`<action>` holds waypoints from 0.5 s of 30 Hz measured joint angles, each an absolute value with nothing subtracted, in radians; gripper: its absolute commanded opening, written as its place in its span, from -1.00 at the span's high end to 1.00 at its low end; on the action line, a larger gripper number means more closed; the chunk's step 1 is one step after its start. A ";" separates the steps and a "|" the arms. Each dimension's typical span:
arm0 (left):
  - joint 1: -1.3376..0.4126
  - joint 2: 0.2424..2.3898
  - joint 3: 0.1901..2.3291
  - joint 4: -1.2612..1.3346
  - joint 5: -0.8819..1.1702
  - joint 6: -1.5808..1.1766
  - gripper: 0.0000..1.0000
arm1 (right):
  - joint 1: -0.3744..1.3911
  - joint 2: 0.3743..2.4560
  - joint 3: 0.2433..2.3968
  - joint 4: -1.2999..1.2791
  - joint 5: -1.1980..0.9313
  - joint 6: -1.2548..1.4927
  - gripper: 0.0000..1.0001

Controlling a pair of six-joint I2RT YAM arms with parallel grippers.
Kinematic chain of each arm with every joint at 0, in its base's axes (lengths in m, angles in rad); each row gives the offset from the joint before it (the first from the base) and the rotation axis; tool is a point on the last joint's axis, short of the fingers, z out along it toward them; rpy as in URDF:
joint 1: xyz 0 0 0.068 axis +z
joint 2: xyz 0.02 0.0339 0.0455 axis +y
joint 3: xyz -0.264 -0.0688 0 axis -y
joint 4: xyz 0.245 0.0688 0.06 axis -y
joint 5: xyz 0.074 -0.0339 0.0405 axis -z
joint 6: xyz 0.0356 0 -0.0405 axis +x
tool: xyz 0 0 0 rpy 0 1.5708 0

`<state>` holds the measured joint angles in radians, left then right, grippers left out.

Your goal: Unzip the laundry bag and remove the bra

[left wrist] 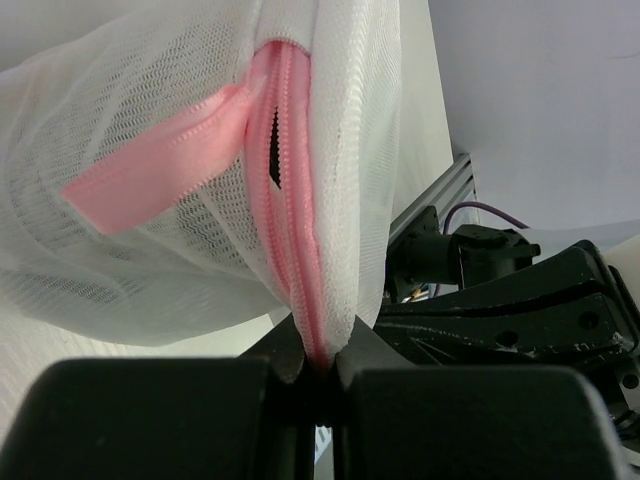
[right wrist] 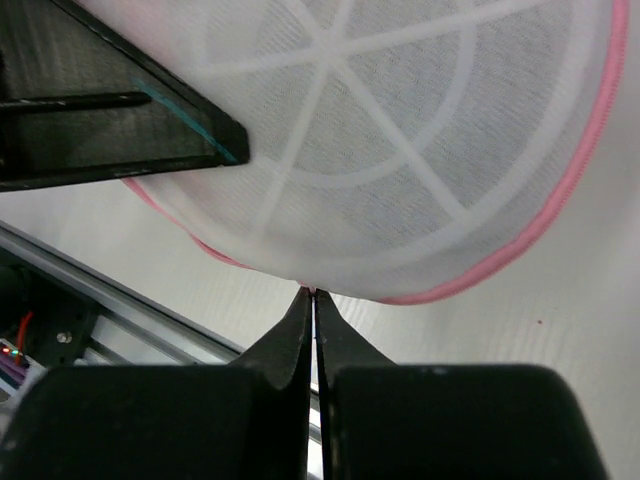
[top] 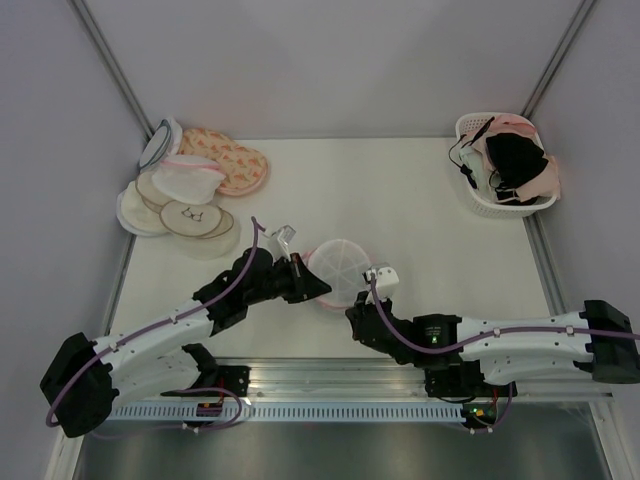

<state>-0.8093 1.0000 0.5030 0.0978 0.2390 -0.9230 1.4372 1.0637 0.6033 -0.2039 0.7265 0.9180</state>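
Note:
The laundry bag (top: 340, 268), a round white mesh pouch with pink zipper trim, is held up between both grippers near the table's front middle. My left gripper (top: 318, 290) is shut on its pink zipper rim (left wrist: 290, 200), pinched between the fingertips (left wrist: 320, 360). A pink ribbon tab (left wrist: 150, 165) hangs beside the zipper, which shows a small dark gap. My right gripper (top: 350, 310) is shut at the bag's lower rim (right wrist: 314, 292), with a tiny pink bit between its tips. The bag's disc lid (right wrist: 400, 130) faces that camera. No bra is visible inside.
A white basket (top: 470, 200) holding several bras stands at the back right. A pile of pouches lies at the back left, with a peach floral pouch (top: 225, 155) and a cream disc with a bra drawing (top: 192, 217). An aluminium rail (top: 350, 375) runs along the front edge.

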 measured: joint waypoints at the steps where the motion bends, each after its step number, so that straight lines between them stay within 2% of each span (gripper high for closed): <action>1: -0.809 0.996 0.503 0.092 0.236 -0.923 0.95 | 1.437 1.064 0.619 -0.253 0.726 0.928 0.99; 9: -0.809 0.986 0.516 0.013 0.216 -0.879 0.95 | 1.437 1.127 0.709 -0.643 0.789 1.055 0.99; 15: -0.808 1.038 0.588 -0.046 0.214 -0.805 0.95 | 1.437 1.124 0.728 -0.830 0.880 1.165 0.99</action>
<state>-0.8078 1.0382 0.5884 -0.0456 0.2142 -0.8051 1.4368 1.1236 0.7280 -0.8303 0.8799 1.1648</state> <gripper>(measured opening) 0.036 0.004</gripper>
